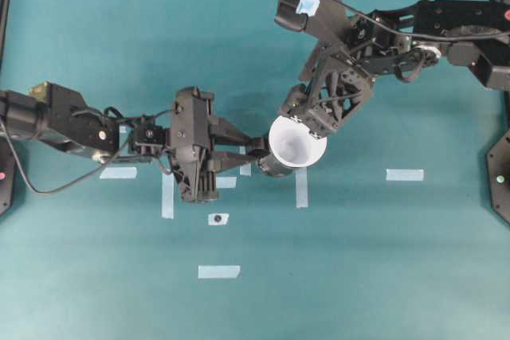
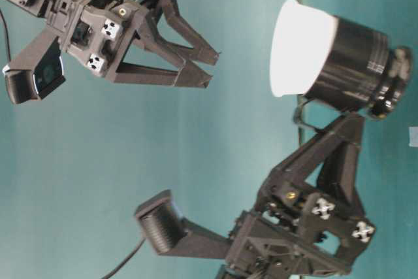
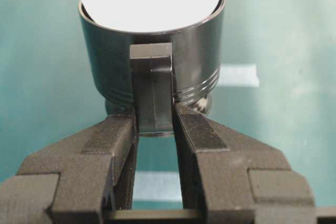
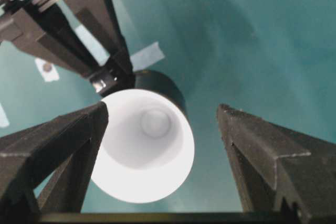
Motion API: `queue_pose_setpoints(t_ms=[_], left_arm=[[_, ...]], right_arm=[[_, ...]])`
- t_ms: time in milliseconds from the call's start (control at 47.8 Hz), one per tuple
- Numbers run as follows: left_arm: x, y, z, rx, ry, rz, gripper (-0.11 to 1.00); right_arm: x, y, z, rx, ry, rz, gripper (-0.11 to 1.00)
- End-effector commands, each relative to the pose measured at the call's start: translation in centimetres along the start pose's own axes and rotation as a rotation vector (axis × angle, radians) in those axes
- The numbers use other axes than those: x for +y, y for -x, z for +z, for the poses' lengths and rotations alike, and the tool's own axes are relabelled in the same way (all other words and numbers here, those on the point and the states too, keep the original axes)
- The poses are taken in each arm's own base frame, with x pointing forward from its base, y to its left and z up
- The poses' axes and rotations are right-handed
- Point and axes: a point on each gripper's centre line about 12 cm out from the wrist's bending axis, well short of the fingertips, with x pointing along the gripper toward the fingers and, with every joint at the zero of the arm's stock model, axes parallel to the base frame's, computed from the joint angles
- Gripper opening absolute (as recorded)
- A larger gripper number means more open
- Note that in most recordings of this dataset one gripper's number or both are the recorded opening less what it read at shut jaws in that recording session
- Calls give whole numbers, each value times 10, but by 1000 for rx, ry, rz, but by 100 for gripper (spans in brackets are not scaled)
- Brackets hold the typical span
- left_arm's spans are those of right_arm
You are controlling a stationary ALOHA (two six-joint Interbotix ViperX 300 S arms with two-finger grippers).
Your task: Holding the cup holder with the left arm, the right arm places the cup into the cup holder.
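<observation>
Cup holder, glossy black, sits just ahead of the left gripper, whose fingers are pinched onto the holder's small handle stub and carry it tilted above the teal table. Nested in its mouth is the white cup, rim flaring past the holder's edge. The right gripper hangs over the cup with its jaws spread wide to either side, gripping nothing.

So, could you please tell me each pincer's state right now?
Left pincer: closed on the cup holder's handle.
Right pincer: open, holding nothing.
</observation>
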Motion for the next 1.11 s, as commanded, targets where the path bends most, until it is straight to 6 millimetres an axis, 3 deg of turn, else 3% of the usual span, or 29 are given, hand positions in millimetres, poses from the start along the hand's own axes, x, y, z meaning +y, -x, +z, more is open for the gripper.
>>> queue_pose_setpoints(t_ms=[0,209,564,1087], left_arm=[[0,-1,7,-31,-2,-2,25],[-1,-5,-9,14,9,-4,25],[-2,-3,-17,55,65,-3,25],[-1,0,-16,140,70,-3,25]], right_arm=[[3,15,9,-45,-12,15,91],[3,13,7,-38,-37,13,91],[2,10,3,-24,-42,10,91],[0,5,-2,-11,-41,5,91]])
